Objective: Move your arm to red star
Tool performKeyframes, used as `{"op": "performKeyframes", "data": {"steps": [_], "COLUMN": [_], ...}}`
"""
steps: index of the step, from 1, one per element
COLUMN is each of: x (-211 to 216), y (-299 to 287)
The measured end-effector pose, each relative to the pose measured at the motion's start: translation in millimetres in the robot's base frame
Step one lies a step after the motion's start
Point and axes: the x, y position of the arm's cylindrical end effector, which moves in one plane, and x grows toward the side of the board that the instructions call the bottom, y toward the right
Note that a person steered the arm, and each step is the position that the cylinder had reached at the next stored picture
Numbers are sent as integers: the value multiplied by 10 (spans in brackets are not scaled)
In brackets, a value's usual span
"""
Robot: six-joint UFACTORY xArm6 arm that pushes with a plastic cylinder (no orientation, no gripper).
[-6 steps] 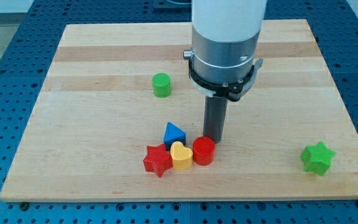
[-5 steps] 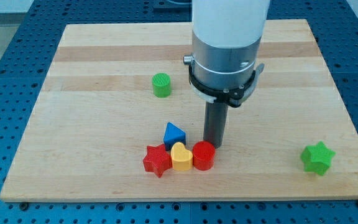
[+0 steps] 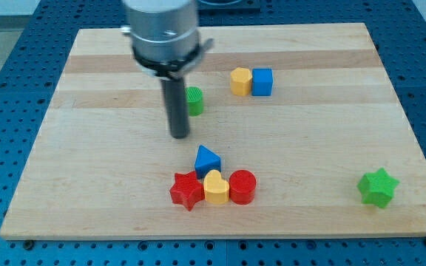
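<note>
Red star: the red star (image 3: pixel 186 190) lies near the bottom edge of the wooden surface (image 3: pixel 87 170), left of centre, at the left end of a tight cluster.
Cluster: a yellow heart (image 3: pixel 215 186) touches the star's right side, a red cylinder (image 3: pixel 242 186) touches the heart's right side, and a blue triangular block (image 3: pixel 207 159) sits just above the heart, against the row.
Tool: the arm has no grasping part, only a straight dark rod, so nothing is held or clamped; the rod hangs from a blurred metal collar near the view's top left.
Tip: the rod's tip (image 3: pixel 180 136) rests on bare wood, above the red star and slightly to its left, apart from the cluster and touching no block.
Green cylinder: the green cylinder (image 3: pixel 194 100) stands just right of the rod's shaft, partly hidden behind it.
Upper pair: a yellow block (image 3: pixel 240 81), its shape unclear, touches a blue cube (image 3: pixel 262 82) on its right, towards the view's top.
Green star: the green star (image 3: pixel 378 187) sits alone near the bottom right corner, well apart from the rest.
</note>
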Motion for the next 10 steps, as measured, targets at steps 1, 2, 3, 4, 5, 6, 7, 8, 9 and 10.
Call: {"op": "performKeyframes", "data": {"steps": [1,2,3,4,5,6,7,8,9,10], "x": [-404,-722,-785,-769,-667,-495,-352,-181,-32,120], "y": [-416,-400,-126,144,376,601,824,1027,1068,1128]}}
